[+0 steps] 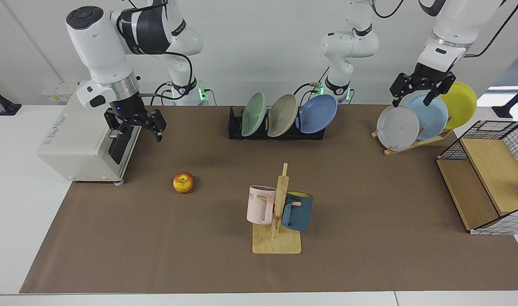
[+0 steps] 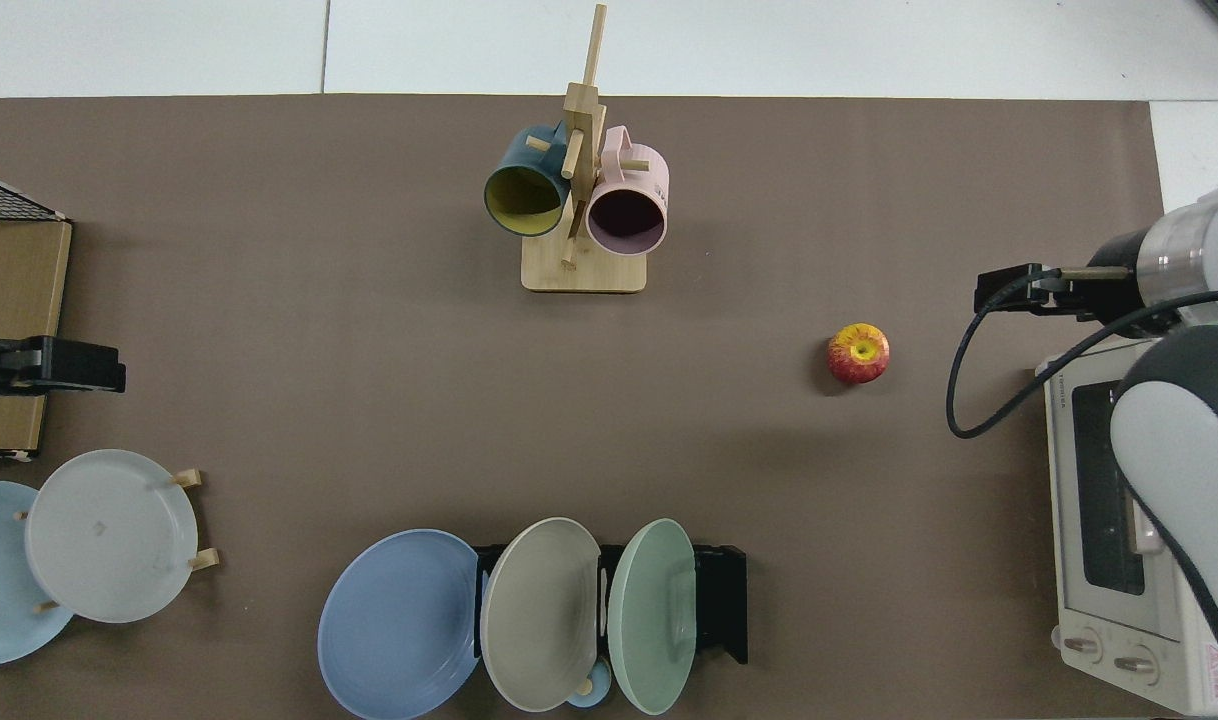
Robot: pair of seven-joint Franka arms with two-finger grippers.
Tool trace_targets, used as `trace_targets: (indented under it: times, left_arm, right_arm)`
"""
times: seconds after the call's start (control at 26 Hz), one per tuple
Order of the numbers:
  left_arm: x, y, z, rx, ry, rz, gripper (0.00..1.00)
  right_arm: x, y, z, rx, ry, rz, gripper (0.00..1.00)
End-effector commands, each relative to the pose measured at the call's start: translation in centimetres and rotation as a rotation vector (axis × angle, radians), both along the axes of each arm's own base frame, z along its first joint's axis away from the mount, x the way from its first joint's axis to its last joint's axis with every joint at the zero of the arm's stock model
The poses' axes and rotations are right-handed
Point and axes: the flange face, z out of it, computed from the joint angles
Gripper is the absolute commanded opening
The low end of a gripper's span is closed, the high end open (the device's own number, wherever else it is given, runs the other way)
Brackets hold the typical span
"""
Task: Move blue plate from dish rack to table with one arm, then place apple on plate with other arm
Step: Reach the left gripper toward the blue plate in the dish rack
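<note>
We see the blue plate (image 1: 318, 113) leaning in the rack (image 1: 276, 129) at the tabletop's (image 1: 369, 212) far edge, the apple (image 1: 183, 182) lying apart; left hand (image 1: 413, 94) and right hand (image 1: 137, 125) hover spread, empty.

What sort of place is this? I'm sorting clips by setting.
Probably a robotics lab staged as a kitchen: a dish rack of plates, a mug tree and a toaster oven on a table between two Franka arms.

We look across the desk (image 1: 114, 255) toward both arms; overhead we look straight down; both views share the mug tree (image 1: 278, 212).
</note>
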Motion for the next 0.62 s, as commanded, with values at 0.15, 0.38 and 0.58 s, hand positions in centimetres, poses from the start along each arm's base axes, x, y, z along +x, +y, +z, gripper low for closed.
trace_targets:
  times: [0.15,0.38,0.58]
  left_arm:
    - [-0.44,-0.27,-0.11,-0.014,-0.012,-0.016,1.0]
    - [-0.67,-0.65,-0.29,-0.01,-0.003,-0.022,1.0]
    - [-0.7,-0.73,-0.33,-0.01,-0.004,-0.024,1.0]
  right_arm:
    - [-0.13,-0.16,0.29,0.018,-0.01,-0.018,1.0]
    - [-0.16,-0.17,0.38,0.018,-0.012,-0.018,1.0]
    - [-0.13,-0.16,0.29,0.018,-0.01,-0.018,1.0]
